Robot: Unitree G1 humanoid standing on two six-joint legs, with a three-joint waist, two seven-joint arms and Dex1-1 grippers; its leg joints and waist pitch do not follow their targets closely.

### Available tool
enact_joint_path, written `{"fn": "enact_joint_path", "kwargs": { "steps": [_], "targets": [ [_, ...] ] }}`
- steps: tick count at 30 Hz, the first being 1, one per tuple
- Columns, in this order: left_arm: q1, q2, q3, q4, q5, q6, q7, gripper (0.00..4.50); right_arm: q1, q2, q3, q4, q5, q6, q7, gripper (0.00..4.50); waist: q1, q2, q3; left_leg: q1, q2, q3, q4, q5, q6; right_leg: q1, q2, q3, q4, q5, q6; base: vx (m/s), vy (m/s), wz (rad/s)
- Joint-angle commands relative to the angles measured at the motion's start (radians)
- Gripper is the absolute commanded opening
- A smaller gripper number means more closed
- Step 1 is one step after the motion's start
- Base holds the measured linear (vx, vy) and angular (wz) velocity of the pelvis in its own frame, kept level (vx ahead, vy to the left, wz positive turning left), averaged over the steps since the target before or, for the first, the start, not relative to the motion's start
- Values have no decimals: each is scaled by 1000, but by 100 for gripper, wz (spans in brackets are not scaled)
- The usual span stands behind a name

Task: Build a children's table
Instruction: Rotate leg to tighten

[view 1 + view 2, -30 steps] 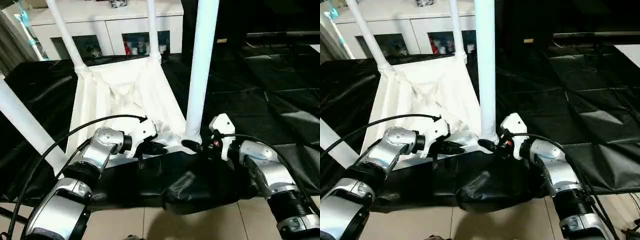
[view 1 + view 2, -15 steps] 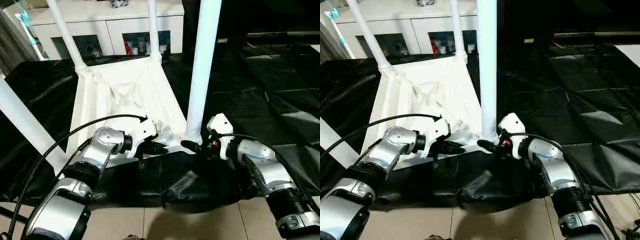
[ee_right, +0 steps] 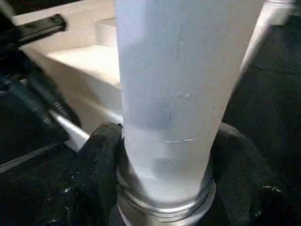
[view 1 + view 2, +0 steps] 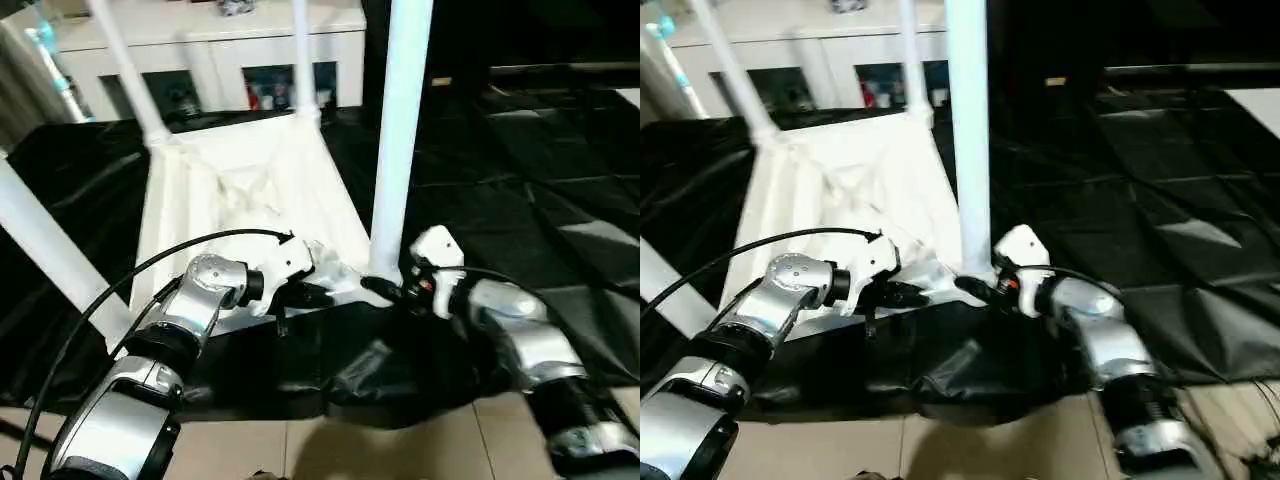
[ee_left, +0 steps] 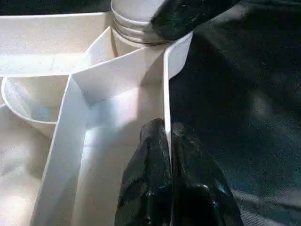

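Observation:
The children's table top (image 4: 250,190) lies upside down on the black-covered work table, with white legs standing up from its corner sockets. My left gripper (image 4: 310,295) is shut on the near rim (image 5: 166,84), one finger on each side of the thin wall. My right gripper (image 4: 385,290) is at the base of the near right leg (image 4: 398,130), where the leg meets its socket. In the right wrist view its black fingers (image 3: 101,155) press against both sides of that leg (image 3: 174,84). Three other legs stand at the far left (image 4: 125,70), far right (image 4: 303,55) and near left (image 4: 50,250).
A white glass-door cabinet (image 4: 220,50) stands behind the work table. The black cover (image 4: 520,180) stretches to the right and bunches over the front edge (image 4: 380,370). Tiled floor (image 4: 300,450) lies below. A black cable (image 4: 130,275) arcs over my left forearm.
My right gripper's fingers have drawn in around the base of the near right leg, and the right forearm has shifted slightly left. The left gripper holds the rim as before.

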Motion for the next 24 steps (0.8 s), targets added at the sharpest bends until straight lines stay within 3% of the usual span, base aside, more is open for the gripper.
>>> {"fn": "enact_joint_path", "kwargs": {
  "steps": [1,4,11,16,17,20,24],
  "targets": [
    [-15,-33,4,21,-1,13,38,0,-16,28,-4,55,-40,45,-107,248,-2,-29,-73,15,42,-22,-66,-246,75,50,-32,34,-63,-296,-223,0,0,0],
    [-52,-70,11,63,15,31,128,0,-37,78,-17,87,-49,84,-209,248,-8,-31,-71,18,42,-23,-67,-267,65,48,-32,35,-69,-328,-210,0,0,0],
    [-195,-207,48,217,46,115,507,0,-176,229,-51,256,-102,150,-555,247,-18,-26,-69,27,36,-27,-73,-327,20,42,-29,32,-81,-379,-188,0,0,0],
    [-218,-224,44,246,59,106,538,0,-178,250,-33,240,-108,138,-525,247,-9,-27,-76,18,35,-25,-68,-265,61,50,-33,34,-74,-281,-197,0,0,0],
    [-216,-221,42,245,60,103,530,0,-169,250,-43,227,-94,132,-508,317,-8,-28,-76,17,36,-25,-66,-249,70,52,-34,34,-71,-258,-205,0,0,0],
    [-212,-210,31,262,75,88,514,0,-161,235,-67,221,-77,112,-499,336,-7,-28,-78,13,36,-26,-65,-230,93,56,-35,31,-69,-242,-208,0,0,0],
    [-199,-188,17,269,78,70,466,0,-153,186,-78,204,-62,76,-439,370,-10,-30,-76,16,36,-25,-64,-249,93,54,-34,30,-72,-261,-212,0,0,0]
  ]
}}
